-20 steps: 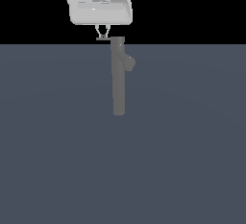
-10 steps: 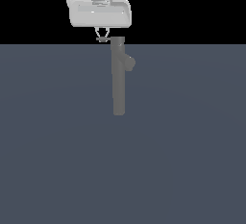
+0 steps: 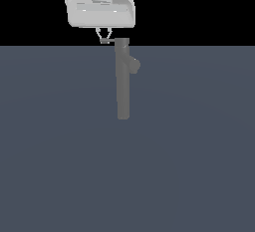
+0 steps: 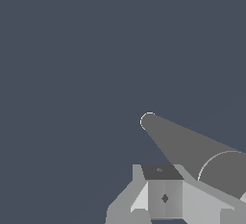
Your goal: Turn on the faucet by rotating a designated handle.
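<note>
Right beside my fingertips [image 3: 104, 39] sits the thin handle [image 3: 108, 41], and I have room to drop straight down. Just beside me, toward the exterior view's right, the faucet [image 3: 123, 81] column's cap blocks sideways travel at my height. Its stubby spout [image 3: 134, 65] sticks out lower down on the far side of the column from me. Toward the exterior view's left the space is free at every height. Below me, the grey floor [image 3: 60, 166] lies well apart.
</note>
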Controlling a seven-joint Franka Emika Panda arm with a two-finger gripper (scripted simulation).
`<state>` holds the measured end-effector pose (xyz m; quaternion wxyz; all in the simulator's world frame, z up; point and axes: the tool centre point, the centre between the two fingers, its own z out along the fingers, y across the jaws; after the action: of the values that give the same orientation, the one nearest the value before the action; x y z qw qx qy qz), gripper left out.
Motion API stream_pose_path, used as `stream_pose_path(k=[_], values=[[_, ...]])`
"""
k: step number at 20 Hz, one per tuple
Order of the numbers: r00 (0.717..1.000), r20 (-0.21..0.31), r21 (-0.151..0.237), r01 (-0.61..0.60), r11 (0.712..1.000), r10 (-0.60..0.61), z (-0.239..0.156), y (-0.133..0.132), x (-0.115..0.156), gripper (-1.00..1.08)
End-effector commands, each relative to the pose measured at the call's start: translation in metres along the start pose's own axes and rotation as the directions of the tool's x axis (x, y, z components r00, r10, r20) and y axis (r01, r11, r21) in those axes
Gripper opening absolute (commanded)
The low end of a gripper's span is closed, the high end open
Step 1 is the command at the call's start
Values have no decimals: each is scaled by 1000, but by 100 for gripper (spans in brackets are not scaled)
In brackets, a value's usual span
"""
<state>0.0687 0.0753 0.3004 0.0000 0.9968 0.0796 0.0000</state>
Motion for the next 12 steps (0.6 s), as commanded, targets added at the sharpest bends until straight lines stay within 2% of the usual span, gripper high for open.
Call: stream_pose_path(k=[1,4,6,12], values=[[1000,0,0,0,1000,0,0,-2,-7,-100],[1000,0,0,0,1000,0,0,-4,-16,-100],[1000,-9,-1,1,1000,-1,0,-3,-9,-100],[1000,-6,0,1,1000,-1,0,4,-27,-100]])
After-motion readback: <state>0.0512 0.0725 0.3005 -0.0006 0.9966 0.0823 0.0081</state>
